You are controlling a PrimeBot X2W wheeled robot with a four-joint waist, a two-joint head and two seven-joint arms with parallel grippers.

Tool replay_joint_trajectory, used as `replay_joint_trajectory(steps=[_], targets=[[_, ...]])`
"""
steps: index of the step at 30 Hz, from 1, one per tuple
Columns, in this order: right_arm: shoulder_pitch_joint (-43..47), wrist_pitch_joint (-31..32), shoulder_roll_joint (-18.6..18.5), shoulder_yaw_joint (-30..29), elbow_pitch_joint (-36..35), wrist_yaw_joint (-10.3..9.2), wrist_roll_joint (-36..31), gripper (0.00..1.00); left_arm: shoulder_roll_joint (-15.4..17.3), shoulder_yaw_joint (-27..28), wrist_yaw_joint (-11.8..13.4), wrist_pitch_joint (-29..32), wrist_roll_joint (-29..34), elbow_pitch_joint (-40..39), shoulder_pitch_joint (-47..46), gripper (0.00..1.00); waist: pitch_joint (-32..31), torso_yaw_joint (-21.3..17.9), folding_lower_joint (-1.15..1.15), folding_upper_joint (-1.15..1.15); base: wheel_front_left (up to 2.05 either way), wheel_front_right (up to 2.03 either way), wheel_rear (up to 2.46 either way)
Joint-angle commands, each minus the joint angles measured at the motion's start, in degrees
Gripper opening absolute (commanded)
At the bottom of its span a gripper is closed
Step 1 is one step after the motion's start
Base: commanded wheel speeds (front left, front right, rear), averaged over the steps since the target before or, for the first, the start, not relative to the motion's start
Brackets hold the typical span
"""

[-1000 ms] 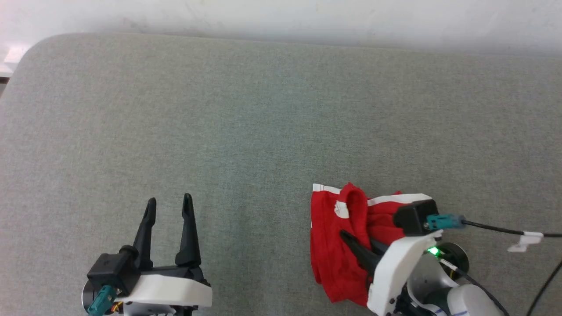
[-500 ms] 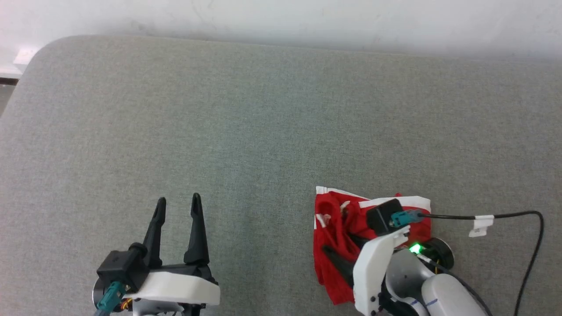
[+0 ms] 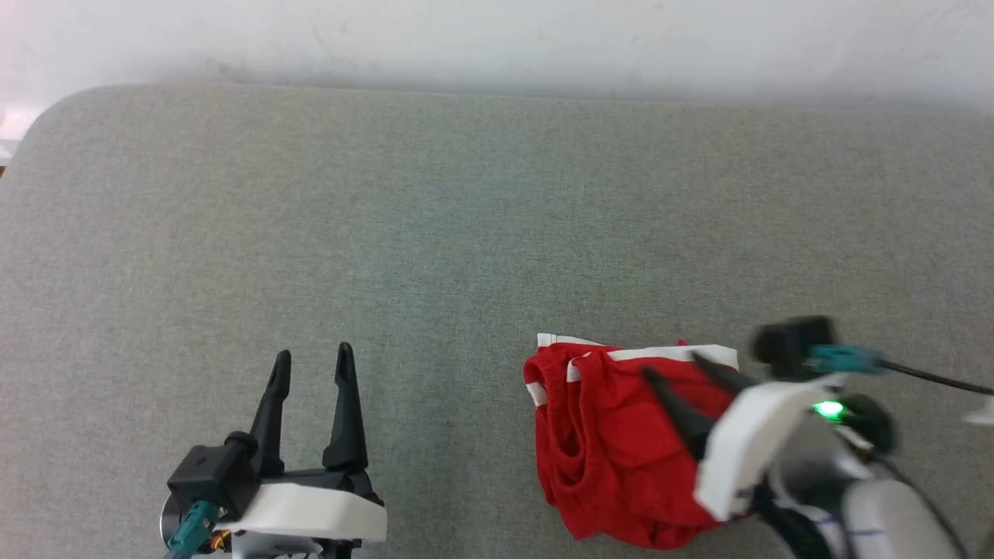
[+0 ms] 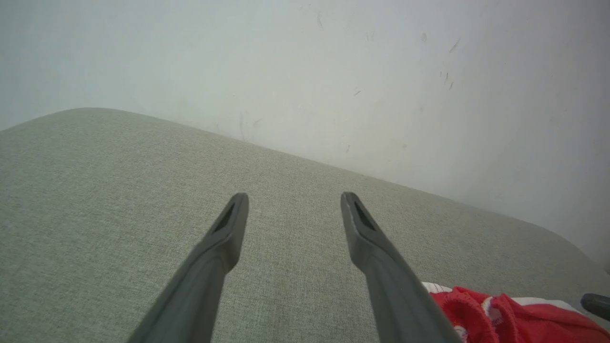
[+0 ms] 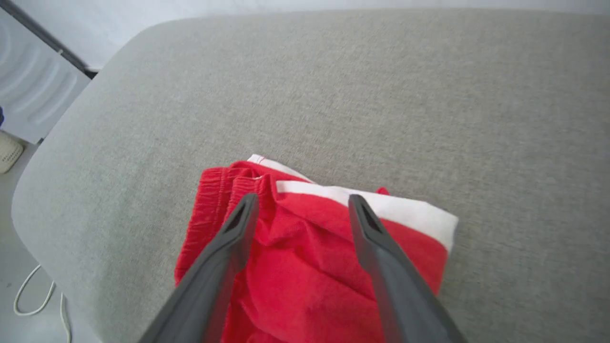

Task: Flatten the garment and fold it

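While agape and empty, left pincer [image 3: 314, 351] and right pincer [image 3: 672, 365] over grey fabric surface [image 3: 466, 233] with garment [image 3: 606, 435], white wall [image 3: 497, 39] beyond.

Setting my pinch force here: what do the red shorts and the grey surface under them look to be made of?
Red shorts: soft matte knit, probably polyester or a cotton blend; limp creases and a gathered elastic waistband. Grey surface: woven upholstery-like cloth, matte, with a fine visible weave and rounded corners, likely padded underneath.
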Motion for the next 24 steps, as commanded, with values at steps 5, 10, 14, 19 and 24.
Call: replay_joint_trajectory(steps=[5, 10, 14, 19, 24], targets=[[5.39, 0.96, -0.11, -7.84, -5.29, -0.05, -2.05, 1.00, 0.52, -0.42, 0.19, 0.37, -0.14, -0.94, 0.81, 1.00, 0.80, -0.25, 0.00, 0.00, 0.00, 0.00, 0.00], [7.62, 1.70, -0.11, -9.34, -4.64, -0.05, -1.19, 1.00, 0.69, -0.85, 0.18, 0.72, -0.14, -1.21, 0.61, 1.00, 1.41, 0.06, 0.00, 0.00, 0.00, 0.00, 0.00], [7.68, 1.99, -0.11, -9.49, -1.74, -0.05, -0.60, 1.00, 0.96, -1.21, 0.15, 1.21, -0.04, -1.45, 0.21, 1.00, 1.79, 0.80, 0.00, 0.00, 0.00, 0.00, 0.00], [7.03, 2.36, -0.11, -9.28, 2.83, -0.05, 0.94, 1.00, 1.42, -1.46, 0.22, 1.87, 0.05, -1.82, -0.08, 1.00, 2.04, 1.91, 0.00, 0.00, 0.00, 0.00, 0.00], [5.60, 1.47, -0.11, -9.39, 7.61, -0.05, 3.27, 0.44, 1.85, -1.63, 0.31, 2.33, 0.02, -2.11, 0.13, 1.00, 1.81, 2.68, 0.00, 0.00, 0.00, 0.00, 0.00]])
